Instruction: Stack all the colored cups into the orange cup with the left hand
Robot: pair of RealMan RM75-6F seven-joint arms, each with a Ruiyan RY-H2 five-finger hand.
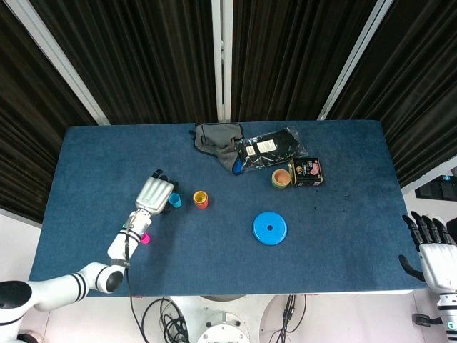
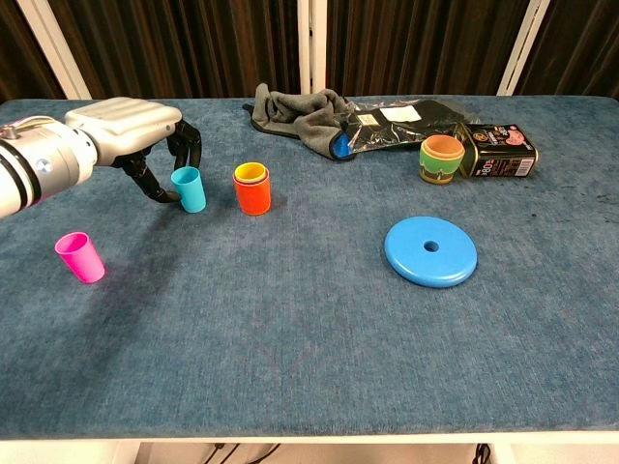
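The left hand [image 2: 131, 135] curls its dark fingers [image 2: 190, 145] around the upright blue cup [image 2: 190, 188] without a visibly firm grip, the orange cup [image 2: 253, 191] holding a yellow one just beside it, the pink cup [image 2: 81, 257] well apart on the bench [image 2: 309, 319].

I count four small plastic cups on my table: one orange cup [image 2: 253, 198] with one yellow cup [image 2: 250, 173] nested inside it, one teal cup [image 2: 189, 188] standing upright, and one pink cup [image 2: 80, 257] standing upright. There is one flat blue round disc with a centre hole [image 2: 430, 251], one squat terracotta-and-green pot [image 2: 442, 159], one dark printed tin lying on its side [image 2: 498, 152], one crumpled grey cloth [image 2: 300, 108] and one black plastic packet with white labels [image 2: 397, 121]. That makes nine things in all.
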